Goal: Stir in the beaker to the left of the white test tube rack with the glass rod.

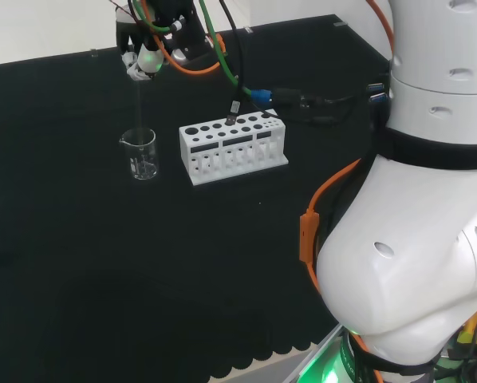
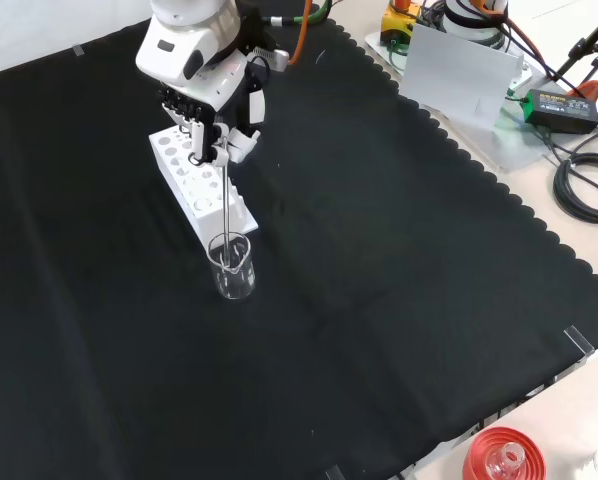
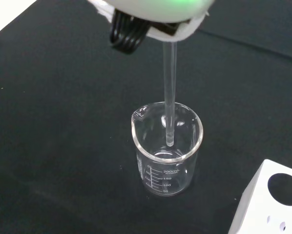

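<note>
The hand (image 2: pixel 214 110) is hanging above the cloth with its fingers curled in, pinching the top end of the glass rod (image 2: pixel 224 205). The rod is hanging nearly upright from that pinch, running straight down from the hand.

The beaker (image 1: pixel 139 153) is sitting directly below the hand, on the black cloth (image 1: pixel 79 263), just left of the white test tube rack (image 1: pixel 232 148) in the head view. In the front view the beaker (image 2: pixel 232 266) is standing just nearer than the rack's (image 2: pixel 194 180) near end, close to it but apart.

The wrist view is giving what the other two cannot: the rod's (image 3: pixel 169 92) lower tip is sitting inside the beaker's (image 3: pixel 166 151) mouth, below the rim, and is hanging clear of the bottom. The beaker looks clear and empty there, spout and printed scale showing. A corner of the rack (image 3: pixel 275 200) is showing beside it. The head view is showing the rod only faintly against the cloth.
</note>
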{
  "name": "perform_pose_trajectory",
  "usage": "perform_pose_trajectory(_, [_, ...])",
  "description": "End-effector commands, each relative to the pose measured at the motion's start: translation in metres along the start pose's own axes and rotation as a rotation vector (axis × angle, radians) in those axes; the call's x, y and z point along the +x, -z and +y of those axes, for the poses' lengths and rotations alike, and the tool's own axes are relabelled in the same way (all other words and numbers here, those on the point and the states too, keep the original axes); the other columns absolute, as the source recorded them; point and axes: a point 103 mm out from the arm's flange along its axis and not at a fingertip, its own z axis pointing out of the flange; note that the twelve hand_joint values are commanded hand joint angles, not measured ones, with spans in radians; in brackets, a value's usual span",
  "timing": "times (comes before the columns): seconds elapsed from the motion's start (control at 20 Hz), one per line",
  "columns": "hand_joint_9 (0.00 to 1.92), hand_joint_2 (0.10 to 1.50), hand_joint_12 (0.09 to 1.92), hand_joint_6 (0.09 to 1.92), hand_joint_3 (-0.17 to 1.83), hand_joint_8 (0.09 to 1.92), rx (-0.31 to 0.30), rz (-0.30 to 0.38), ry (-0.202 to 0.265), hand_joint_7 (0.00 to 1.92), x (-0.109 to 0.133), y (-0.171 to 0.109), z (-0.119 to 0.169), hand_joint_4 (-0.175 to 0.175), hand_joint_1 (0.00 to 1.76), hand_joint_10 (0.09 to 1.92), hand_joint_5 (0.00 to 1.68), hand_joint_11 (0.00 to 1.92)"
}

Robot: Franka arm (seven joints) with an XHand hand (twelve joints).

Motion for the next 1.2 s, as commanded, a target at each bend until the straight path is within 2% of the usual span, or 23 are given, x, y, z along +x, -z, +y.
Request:
perform_pose_trajectory(0.05, [1.73, 0.68, 0.92, 1.04, 0.79, 0.85, -0.007, 0.012, 0.006, 1.6, -0.001, -0.001, -0.001, -0.175, 1.19, 0.68, 1.09, 1.69])
perform_pose_trajectory(0.5, [1.73, 0.68, 0.92, 1.04, 0.79, 0.85, 0.018, 0.004, 0.012, 1.6, 0.006, -0.017, 0.002, -0.175, 1.19, 0.68, 1.09, 1.69])
perform_pose_trajectory(0.8, [1.73, 0.68, 0.92, 1.04, 0.79, 0.85, 0.007, 0.008, 0.018, 1.6, 0.007, -0.02, 0.006, -0.175, 1.19, 0.68, 1.09, 1.69])
perform_pose_trajectory(1.0, [1.73, 0.68, 0.92, 1.04, 0.79, 0.85, 0.039, 0.004, 0.015, 1.6, 0.006, -0.023, 0.021, -0.175, 1.19, 0.68, 1.09, 1.69])
perform_pose_trajectory(1.2, [1.73, 0.68, 0.92, 1.04, 0.79, 0.85, 0.029, 0.033, 0.025, 1.6, -0.004, -0.024, 0.036, -0.175, 1.19, 0.68, 1.09, 1.69])
